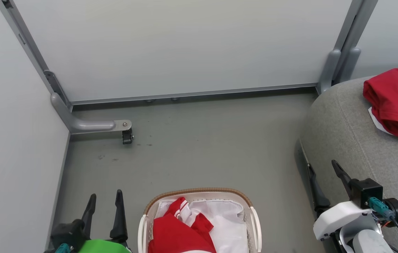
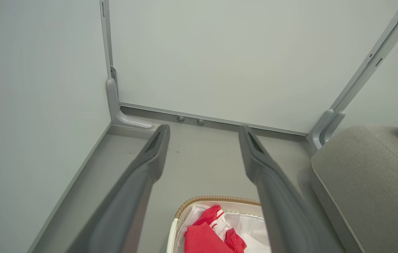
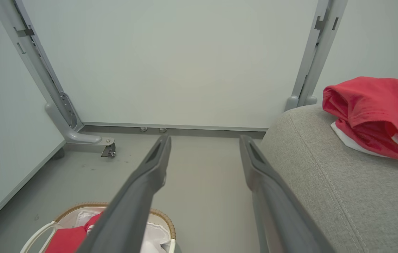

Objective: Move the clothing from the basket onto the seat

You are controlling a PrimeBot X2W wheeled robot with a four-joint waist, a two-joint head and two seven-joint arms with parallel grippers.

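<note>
Pointing forward, left gripper [image 1: 106, 194] beside basket [image 1: 199, 190], right gripper [image 1: 322, 164] beside seat [image 1: 343, 133]

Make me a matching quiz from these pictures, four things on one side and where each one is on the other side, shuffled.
Things:
1 striped red garment
2 white-trimmed red garment
3 left gripper
4 right gripper

Places:
A on the grey seat
B open, left of the basket
C in the basket
D open, beside the seat

Pairs: 1-C, 2-A, 3-B, 4-D
</note>
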